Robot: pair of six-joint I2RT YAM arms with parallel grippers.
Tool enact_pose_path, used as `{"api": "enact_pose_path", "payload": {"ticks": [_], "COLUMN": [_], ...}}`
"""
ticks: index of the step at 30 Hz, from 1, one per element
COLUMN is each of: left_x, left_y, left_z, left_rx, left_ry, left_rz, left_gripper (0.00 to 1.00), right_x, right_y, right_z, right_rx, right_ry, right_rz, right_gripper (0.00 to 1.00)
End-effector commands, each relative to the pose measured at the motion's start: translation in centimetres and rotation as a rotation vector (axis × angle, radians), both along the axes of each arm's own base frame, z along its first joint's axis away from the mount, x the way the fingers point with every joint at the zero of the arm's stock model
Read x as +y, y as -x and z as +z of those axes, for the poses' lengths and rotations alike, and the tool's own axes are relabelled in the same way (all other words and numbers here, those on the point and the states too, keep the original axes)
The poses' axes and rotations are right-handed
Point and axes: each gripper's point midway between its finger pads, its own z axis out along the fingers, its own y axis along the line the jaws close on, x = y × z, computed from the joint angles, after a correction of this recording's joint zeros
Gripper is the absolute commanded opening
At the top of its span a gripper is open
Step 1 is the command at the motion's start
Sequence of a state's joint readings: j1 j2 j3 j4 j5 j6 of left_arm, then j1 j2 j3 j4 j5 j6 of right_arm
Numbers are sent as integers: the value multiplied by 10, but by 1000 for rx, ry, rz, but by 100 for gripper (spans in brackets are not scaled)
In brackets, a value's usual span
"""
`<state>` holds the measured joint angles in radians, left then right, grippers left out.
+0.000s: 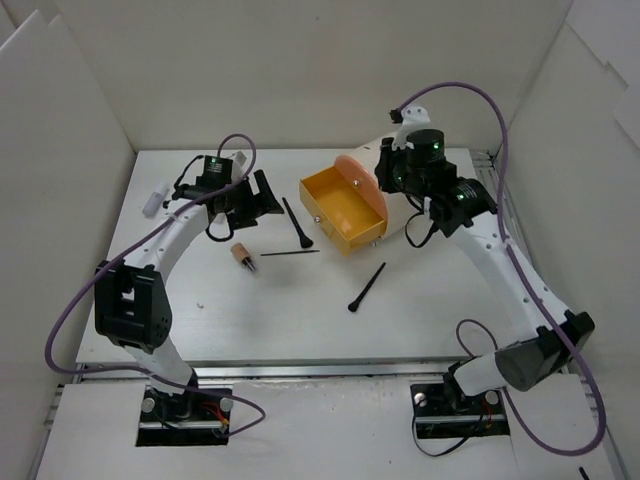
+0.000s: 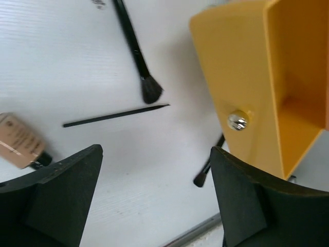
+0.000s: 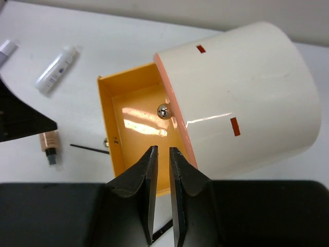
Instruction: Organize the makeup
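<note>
Makeup lies loose on the white table [image 1: 300, 320], all of it outside the open orange plastic drawer [image 1: 345, 210]. A black long-handled brush [image 1: 297, 222] lies just beside the drawer's left wall, and a thin black pencil-like stick [image 1: 290, 253] lies near its front left corner. A stubby tan bottle with a dark cap [image 1: 243, 258] sits farther left. A second black brush [image 1: 367, 287] lies on the arm-base side of the drawer, and a white tube [image 1: 155, 197] is well off to the left. The drawer looks empty, so by my reading you have hardly begun.

Watch the thin stick. It lies flat on the table, and pads closing on it may skate over it or flick it away. The left wrist view shows the second brush partly hidden by the drawer, but it lies clear of the drawer on the table. The drawer hangs out of the big cream cylinder [image 3: 241, 98], so a nudge from either arm could push it shut or roll the cylinder.

Your left gripper [image 2: 154, 200] has its jaws spread wide and holds nothing. It hovers over bare table between the tan bottle and the drawer's left wall. Your right gripper [image 3: 163, 200] has its fingers only a narrow slit apart, with nothing between them. It is poised over the drawer's rim, well above it and not touching.
</note>
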<state>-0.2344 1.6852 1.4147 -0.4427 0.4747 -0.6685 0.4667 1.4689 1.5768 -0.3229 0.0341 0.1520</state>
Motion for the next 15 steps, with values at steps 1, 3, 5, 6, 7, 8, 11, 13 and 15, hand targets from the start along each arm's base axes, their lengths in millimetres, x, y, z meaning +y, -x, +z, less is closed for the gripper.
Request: {"api": "enact_pose_path", "payload": {"ticks": [1,3,5,6,7,8,11,13,15], "left_x": [27,38,52,61,67,74,91,103,106], "left_y": [-9,-6,0,1,4,12,21,23,28], "left_z": [5,0,-9,-8,-12,-19,-29,-38,-50], "left_rx": [-36,-8,16,9,21,51,82,101,134], "left_ry": [-142,-176,-237,-270,-295,-322,-384,-420,-435], "left_rz": [65,94,143,187,209,228,313,381,403], "left_gripper": [79,70,70,69,69,69,70,71,72], "right_x": [-8,-15,-25,-29,-32,-38,-46,-51,-54], "right_y": [24,38,52,55,60,67,78,85,89], "right_z": [76,83,86,82,82,77,62,57,41], "right_rx": [-184,-205,-223,-219,-223,-221,-206,-203,-176], "right_ry": [-70,-78,-80,-77,-77,-74,-63,-64,-55], "right_rz": [15,12,-2,-10,-14,-21,-38,-47,-52], "right_gripper": [13,14,16,17,17,17,18,18,19]}}
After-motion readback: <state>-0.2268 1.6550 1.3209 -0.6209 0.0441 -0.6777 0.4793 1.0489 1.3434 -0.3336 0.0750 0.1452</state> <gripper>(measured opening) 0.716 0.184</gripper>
